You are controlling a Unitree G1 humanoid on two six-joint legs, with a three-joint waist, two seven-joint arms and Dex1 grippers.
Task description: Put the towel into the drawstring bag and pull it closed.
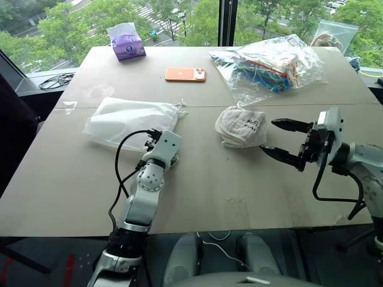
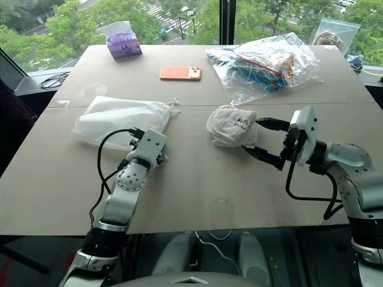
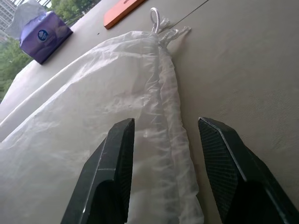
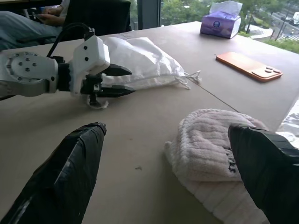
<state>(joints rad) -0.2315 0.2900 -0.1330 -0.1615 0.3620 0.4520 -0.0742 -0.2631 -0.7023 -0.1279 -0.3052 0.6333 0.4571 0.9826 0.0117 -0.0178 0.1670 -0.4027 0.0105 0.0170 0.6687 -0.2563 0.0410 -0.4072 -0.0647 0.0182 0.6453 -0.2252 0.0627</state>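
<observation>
Where crinkled gauzy drawstring bag [image 3: 93, 107] lies flat, ribbed terry towel [image 1: 241, 127] bundled round

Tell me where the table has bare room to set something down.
Bare: the near edge strip in front of both grippers, and the middle between the drawstring bag and towel. Crowded: the far side, with tissue pack, phone and plastic bag.

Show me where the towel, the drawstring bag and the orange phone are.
towel [image 1: 241, 127], left eye view, middle of the bundle.
drawstring bag [image 1: 128, 119], left eye view, middle of the fabric.
orange phone [image 1: 185, 74], left eye view, centre of its back.
</observation>
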